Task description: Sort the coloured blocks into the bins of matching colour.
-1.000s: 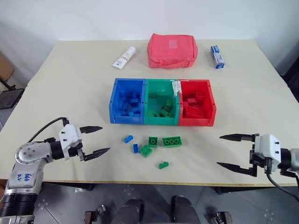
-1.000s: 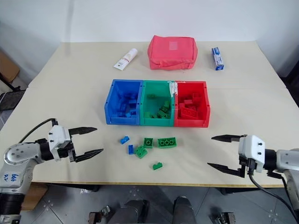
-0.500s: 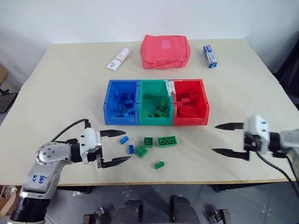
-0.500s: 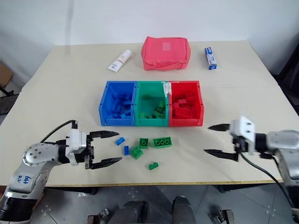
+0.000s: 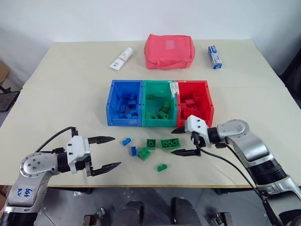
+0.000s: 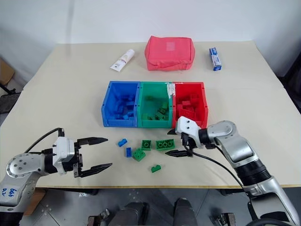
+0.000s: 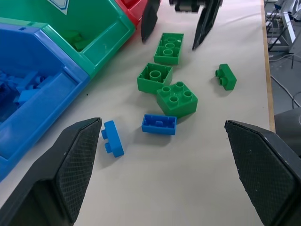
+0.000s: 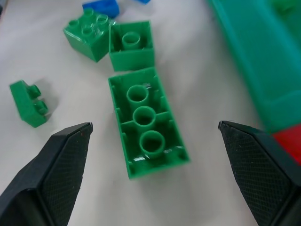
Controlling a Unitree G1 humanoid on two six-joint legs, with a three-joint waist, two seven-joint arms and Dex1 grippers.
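I have the right gripper (image 5: 181, 141) spread wide just beside the long green plastic brick (image 5: 170, 143) lying hollow-side up before the green plastic bin (image 5: 159, 123), ready to straddle it, while the left gripper (image 5: 110, 151) waits open.

Head stereo pair looks down over the table (image 5: 56, 84); both wrist cams sit close, sharing the long green brick (image 8: 146, 123).

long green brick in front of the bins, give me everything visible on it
The long green brick is glossy green plastic, rectangular, lying upside down on the table: its hollow underside faces up, showing three round tubes in a row. It sits just in front of the green bin, apart from it, beside a square green brick, also upside down. The open right gripper hovers beside it, not touching.
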